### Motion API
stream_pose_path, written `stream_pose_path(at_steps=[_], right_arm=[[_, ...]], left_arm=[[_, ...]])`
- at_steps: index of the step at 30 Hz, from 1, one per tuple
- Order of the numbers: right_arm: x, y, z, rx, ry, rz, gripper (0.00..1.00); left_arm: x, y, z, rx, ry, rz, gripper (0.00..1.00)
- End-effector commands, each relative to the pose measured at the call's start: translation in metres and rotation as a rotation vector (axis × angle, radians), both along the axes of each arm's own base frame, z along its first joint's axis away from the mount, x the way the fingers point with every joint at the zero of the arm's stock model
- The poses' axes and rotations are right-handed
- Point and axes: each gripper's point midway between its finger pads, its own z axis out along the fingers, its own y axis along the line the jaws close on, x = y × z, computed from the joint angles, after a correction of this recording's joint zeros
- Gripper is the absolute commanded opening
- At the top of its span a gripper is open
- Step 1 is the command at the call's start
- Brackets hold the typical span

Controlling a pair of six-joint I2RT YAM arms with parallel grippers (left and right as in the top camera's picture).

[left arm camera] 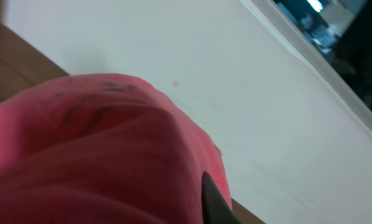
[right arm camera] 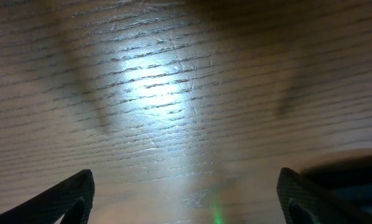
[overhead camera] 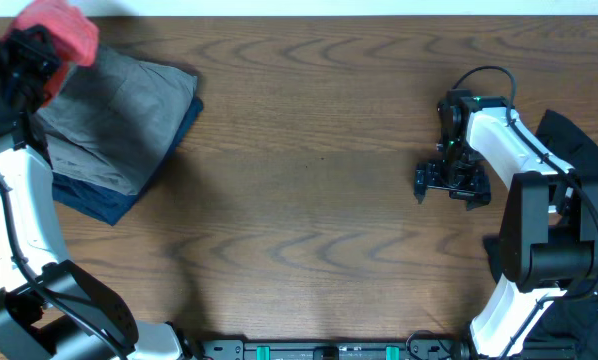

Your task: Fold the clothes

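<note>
One coral-red T-shirt (overhead camera: 67, 28), print unreadable, clamped in left gripper (overhead camera: 47, 48); two folded garments (overhead camera: 119, 110) beside it; right gripper (overhead camera: 449, 185) apart over counter (overhead camera: 309, 200)

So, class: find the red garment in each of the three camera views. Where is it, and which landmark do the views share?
Overhead: the red garment is bunched in the top-left corner, by the grey folded garment.
Left wrist: it fills the lower left, very close up.
Right wrist: not in it.
Shared landmark: the wooden table, visible in all three.
</note>
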Motion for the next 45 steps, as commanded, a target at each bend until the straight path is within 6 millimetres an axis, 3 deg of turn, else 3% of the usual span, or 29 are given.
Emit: stream_pose_path(at_steps=[1, 8, 14, 20, 26, 31, 45], right_arm=[[0.002, 0.0, 0.006, 0.008, -0.024, 0.009, 0.92], [0.001, 0.0, 0.007, 0.008, -0.019, 0.009, 0.92], [0.0, 0.0, 0.007, 0.008, -0.016, 0.009, 0.92], [0.0, 0.0, 0.007, 0.007, -0.017, 0.005, 0.92], [-0.002, 0.0, 0.007, 0.004, -0.01, -0.002, 0.92], [-0.002, 0.0, 0.007, 0.004, -0.01, -0.002, 0.92], [-0.002, 0.0, 0.007, 0.004, -0.011, -0.001, 0.92]], left_arm=[[-0.006, 0.014, 0.018, 0.106, -0.019, 0.074, 0.06], [-0.013, 0.033, 0.008, 0.148, 0.037, 0.171, 0.06], [-0.018, 0.042, -0.027, 0.11, 0.156, 0.223, 0.06], [-0.009, 0.015, -0.072, -0.083, 0.256, 0.165, 0.06], [0.003, -0.022, -0.1, -0.179, 0.318, 0.055, 0.06], [0.008, -0.048, -0.1, -0.24, 0.32, -0.013, 0.06], [0.004, -0.061, -0.105, -0.287, 0.35, -0.053, 0.09]])
